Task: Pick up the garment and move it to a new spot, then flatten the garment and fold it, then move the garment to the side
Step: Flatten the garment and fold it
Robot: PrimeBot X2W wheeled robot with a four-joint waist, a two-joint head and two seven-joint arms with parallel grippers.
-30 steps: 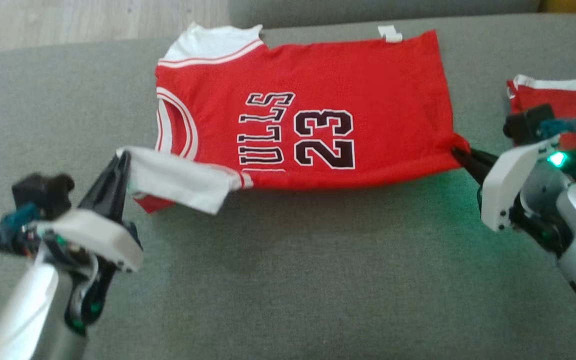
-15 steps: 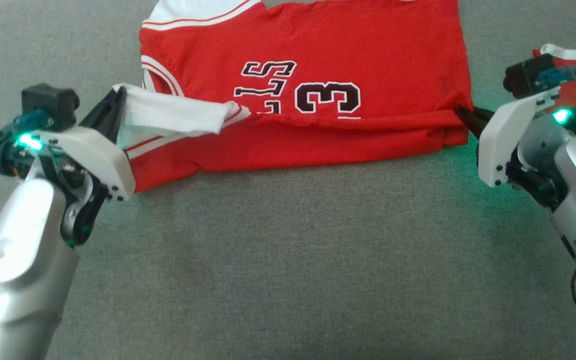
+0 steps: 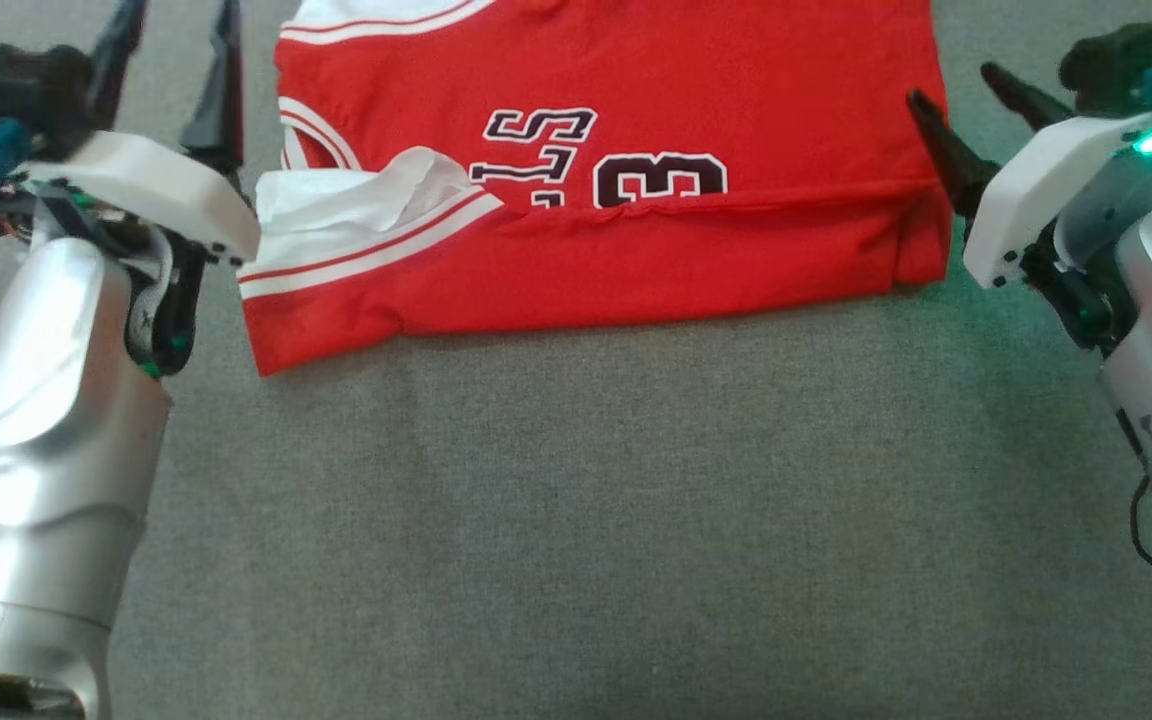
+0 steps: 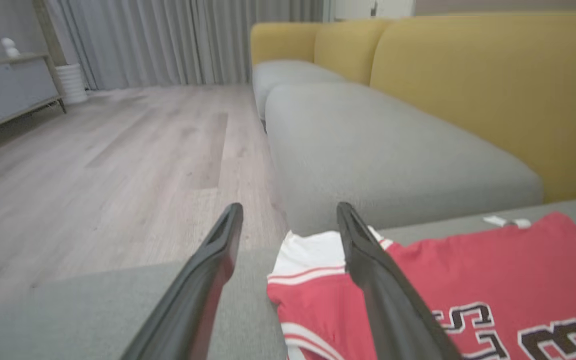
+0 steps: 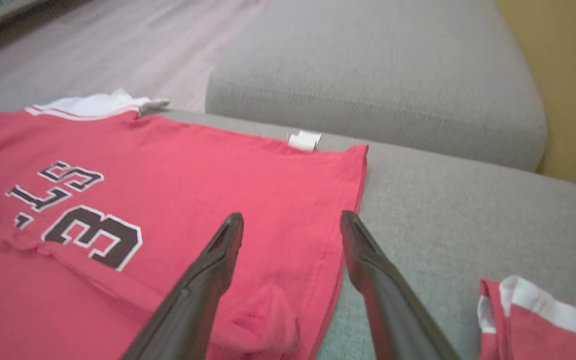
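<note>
Left hand (image 4: 289, 209), right hand (image 5: 292, 216) newly off garment (image 3: 696, 90); red cloth (image 5: 543, 322) nearby.

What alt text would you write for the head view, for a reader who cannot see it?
A red jersey, its near edge folded over the number, lies on a grey cushion. The left gripper and right gripper flank it, open and empty.

You have red shirt (image 3: 686, 80) lying flat on grey cushion (image 3: 576, 500). White bands with red stripes at arm holes. Black letters and big number with white edges on front. Near edge folded up over shirt, hiding bottom half of number; fold line runs side to side. White flap (image 3: 336, 200) at left end of fold, crumpled, lying loose on top. Right end of fold a bit bunched. Small white tag (image 5: 304, 140) sticks out at far edge.
</note>
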